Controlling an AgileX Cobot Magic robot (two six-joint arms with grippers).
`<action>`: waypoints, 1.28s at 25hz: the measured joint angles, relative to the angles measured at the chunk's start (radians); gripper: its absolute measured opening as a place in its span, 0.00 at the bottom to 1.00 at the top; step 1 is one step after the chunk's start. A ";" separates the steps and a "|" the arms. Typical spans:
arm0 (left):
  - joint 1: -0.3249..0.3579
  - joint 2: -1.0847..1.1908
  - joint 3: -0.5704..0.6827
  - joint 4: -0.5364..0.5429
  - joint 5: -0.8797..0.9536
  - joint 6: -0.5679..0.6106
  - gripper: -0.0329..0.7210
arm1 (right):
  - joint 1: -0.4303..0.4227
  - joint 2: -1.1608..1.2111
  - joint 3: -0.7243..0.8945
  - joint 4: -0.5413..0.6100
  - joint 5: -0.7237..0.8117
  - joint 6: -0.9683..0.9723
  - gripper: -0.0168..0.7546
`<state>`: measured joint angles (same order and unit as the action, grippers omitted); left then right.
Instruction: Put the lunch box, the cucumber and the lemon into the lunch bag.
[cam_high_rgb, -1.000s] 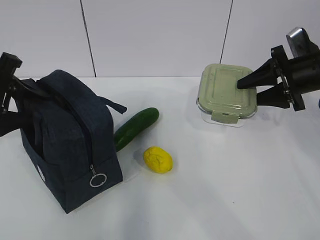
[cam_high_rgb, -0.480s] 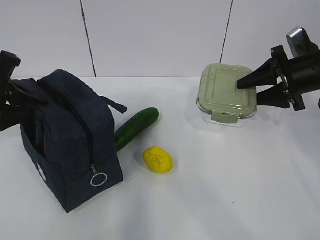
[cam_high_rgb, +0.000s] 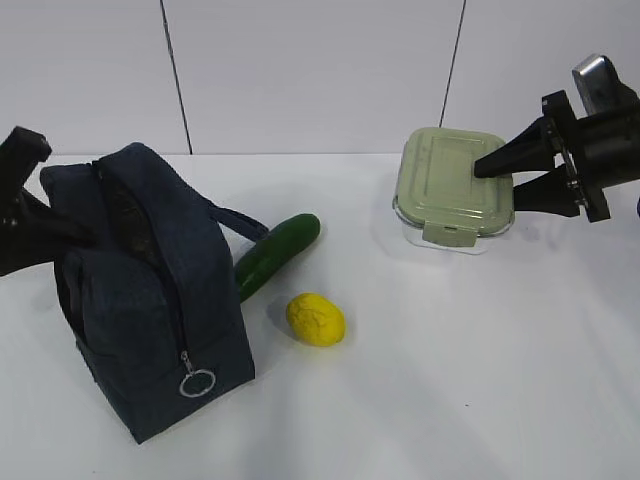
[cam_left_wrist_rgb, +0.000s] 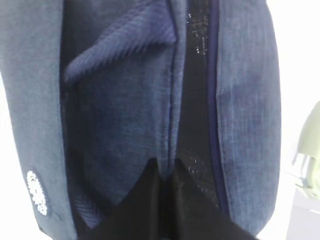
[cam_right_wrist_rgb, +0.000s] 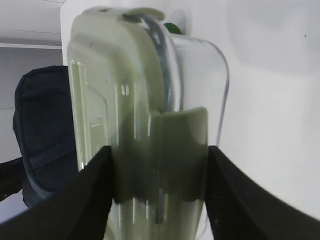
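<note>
The navy lunch bag (cam_high_rgb: 150, 290) stands at the left with its top zipper open. My left gripper (cam_high_rgb: 62, 235) is shut on the fabric at the bag's rear top edge. The left wrist view shows its jaws (cam_left_wrist_rgb: 167, 167) pinched on the navy cloth (cam_left_wrist_rgb: 125, 100). The cucumber (cam_high_rgb: 278, 255) lies against the bag's right side. The lemon (cam_high_rgb: 315, 318) sits in front of the cucumber. My right gripper (cam_high_rgb: 497, 180) is shut on the right end of the lunch box (cam_high_rgb: 450, 185). One finger is on the sage-green lid and one is below it, as the right wrist view (cam_right_wrist_rgb: 157, 150) also shows.
The silver zipper ring (cam_high_rgb: 197, 383) hangs at the bag's front lower corner. A loop handle (cam_high_rgb: 240, 222) droops toward the cucumber. The white table (cam_high_rgb: 450, 380) runs to a grey wall behind. The bag also shows in the right wrist view (cam_right_wrist_rgb: 42, 130).
The bag has shifted a little toward the front, as my left gripper moved with its top edge. The right gripper and lunch box have not moved.
</note>
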<state>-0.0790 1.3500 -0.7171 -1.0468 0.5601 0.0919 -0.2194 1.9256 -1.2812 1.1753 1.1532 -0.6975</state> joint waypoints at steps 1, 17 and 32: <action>0.000 -0.007 0.000 0.014 0.007 0.000 0.04 | 0.000 0.000 0.000 0.000 0.000 0.000 0.55; 0.075 -0.080 0.000 0.157 0.124 0.000 0.04 | 0.214 -0.045 -0.033 0.025 0.015 0.054 0.55; 0.075 -0.080 0.000 0.171 0.130 0.027 0.04 | 0.380 -0.047 -0.188 0.083 0.017 0.180 0.55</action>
<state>-0.0043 1.2705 -0.7171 -0.8763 0.6900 0.1191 0.1610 1.8787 -1.4688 1.2587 1.1703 -0.5175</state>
